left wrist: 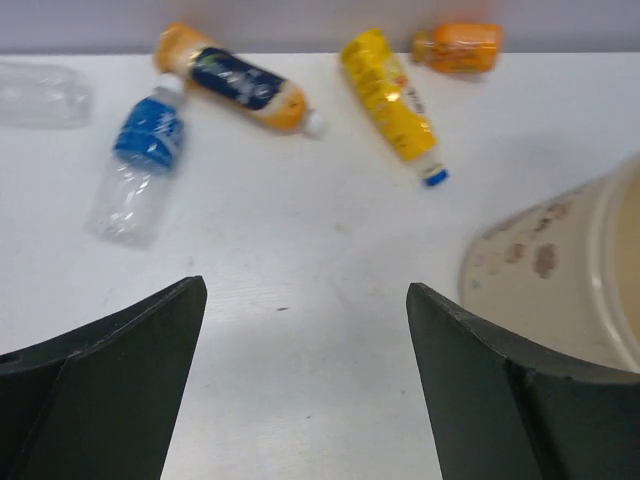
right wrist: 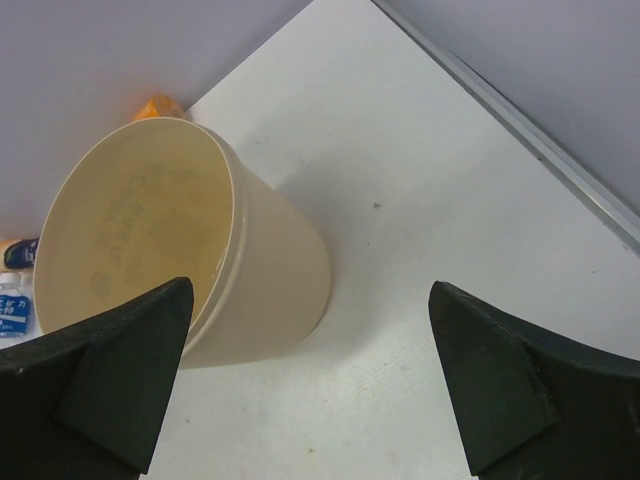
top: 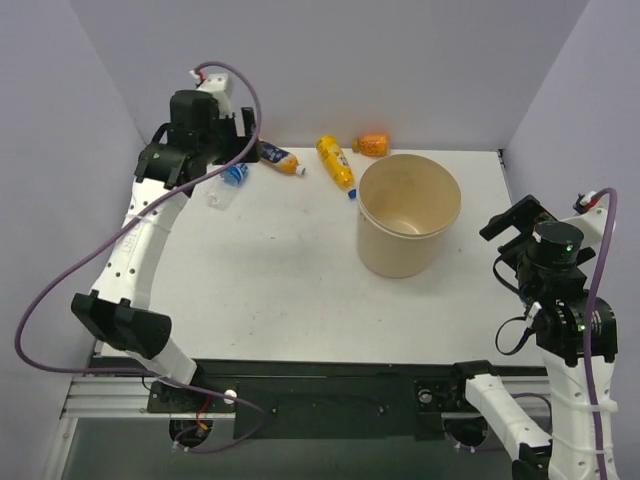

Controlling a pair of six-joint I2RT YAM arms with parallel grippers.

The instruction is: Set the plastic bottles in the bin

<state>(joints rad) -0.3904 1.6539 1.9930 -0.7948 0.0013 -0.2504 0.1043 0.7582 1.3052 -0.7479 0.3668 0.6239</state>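
Note:
Four plastic bottles lie along the back of the white table. They are a clear one with a blue label (top: 228, 185) (left wrist: 140, 165), an orange-yellow one with a dark label (top: 280, 158) (left wrist: 238, 88), a yellow one with a blue cap (top: 336, 163) (left wrist: 390, 105) and a squat orange one (top: 372, 145) (left wrist: 460, 47). The tan bin (top: 408, 240) (left wrist: 545, 275) (right wrist: 270, 270) stands upright at centre right and looks empty. My left gripper (top: 200, 140) (left wrist: 305, 290) is open and empty, raised above the table in front of the bottles. My right gripper (top: 512, 225) (right wrist: 310, 290) is open and empty, right of the bin.
Another clear plastic item (left wrist: 40, 95) lies at the far left near the back wall. Grey walls close the table on the left, back and right. A metal edge strip (right wrist: 530, 140) runs along the table's right side.

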